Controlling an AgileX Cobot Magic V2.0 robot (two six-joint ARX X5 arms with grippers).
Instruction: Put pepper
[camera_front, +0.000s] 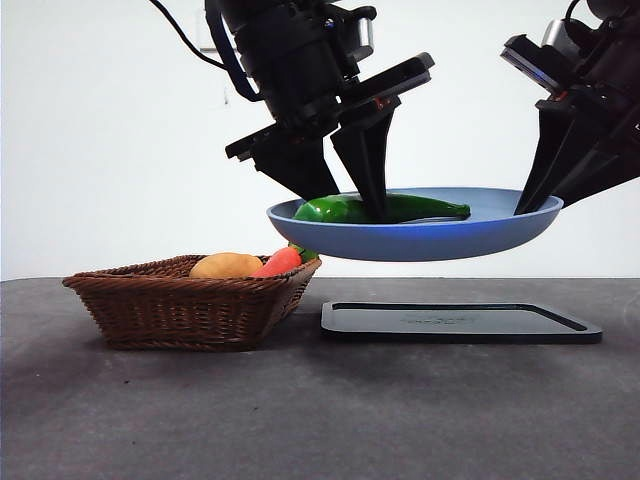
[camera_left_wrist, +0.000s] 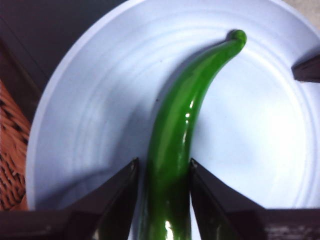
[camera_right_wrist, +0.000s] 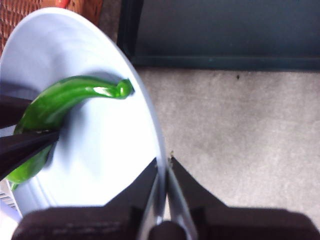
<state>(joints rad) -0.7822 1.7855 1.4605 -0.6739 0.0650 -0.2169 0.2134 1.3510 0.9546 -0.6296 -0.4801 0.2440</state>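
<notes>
Holding blue plate (camera_front: 420, 240) aloft above black tray (camera_front: 460, 322): right gripper (camera_right_wrist: 163, 172) clamped on rim. Pepper (camera_left_wrist: 172, 145) lies on plate; left gripper (camera_left_wrist: 162, 175) straddles it, opening to let go, contact unclear. Placement nearly done; release, withdrawal remain.

Pepper (camera_front: 400, 208): long, glossy, dark green, gently curved, narrowing to a small rounded tip. In front view it lies flat, upper centre of frame, thick end at left, tip pointing right. Left wrist view (camera_left_wrist: 175, 135): body runs from lower centre up to tip at upper right, bright highlights along its skin. Right wrist view (camera_right_wrist: 60, 110): sits at left of frame, tip curling toward centre. Skin unbroken, no blemish visible.
</notes>
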